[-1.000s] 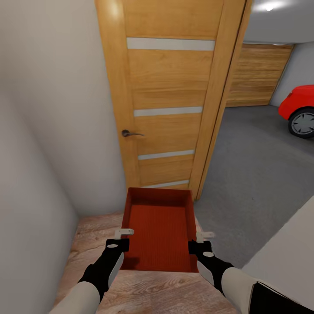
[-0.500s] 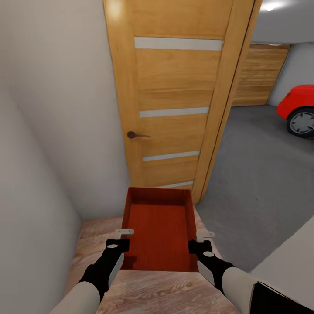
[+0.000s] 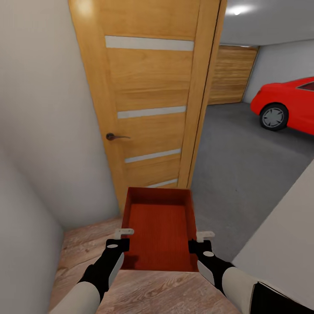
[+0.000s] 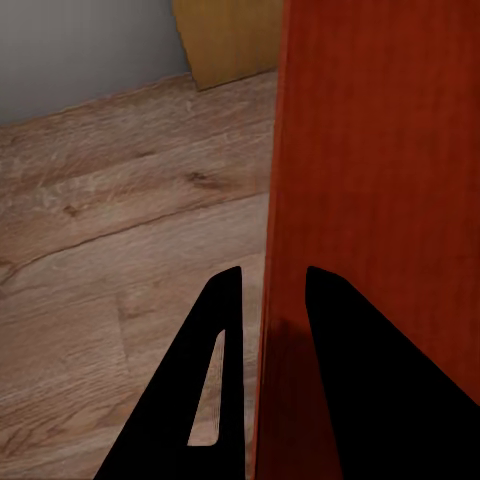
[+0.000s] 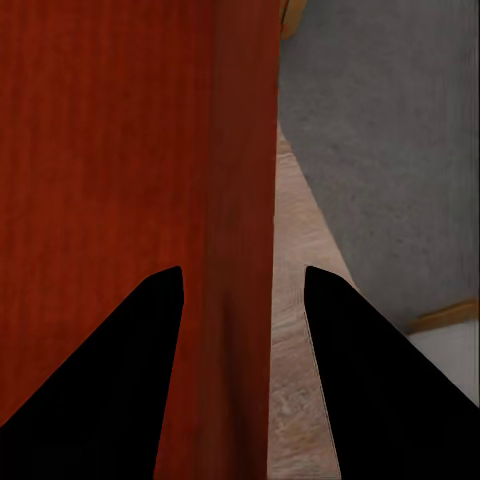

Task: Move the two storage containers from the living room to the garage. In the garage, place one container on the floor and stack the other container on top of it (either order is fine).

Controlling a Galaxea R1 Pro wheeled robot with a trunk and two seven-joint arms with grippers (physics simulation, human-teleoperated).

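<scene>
One orange-red open-top storage container (image 3: 159, 226) hangs level in front of me, carried by both arms above the light wood plank floor (image 3: 85, 244). My left gripper (image 3: 124, 232) is shut on its left wall and my right gripper (image 3: 203, 236) on its right wall. In the left wrist view the black fingers (image 4: 215, 340) straddle the container (image 4: 380, 150) wall. In the right wrist view the fingers (image 5: 165, 310) clamp the other wall of the container (image 5: 110, 130). Past the doorway lies the garage's dark grey floor (image 3: 248, 165).
An open wooden door (image 3: 148, 109) with a dark handle (image 3: 114, 137) stands straight ahead, close to the container's far end. White walls (image 3: 39, 131) close in at left, and a white wall corner (image 3: 283, 244) at lower right. A red car (image 3: 288, 104) and plank garage door (image 3: 231, 74) lie beyond.
The whole view has swung right: the door sits further left in the picture and more of the red car shows. Container and grippers keep the same places relative to me.
</scene>
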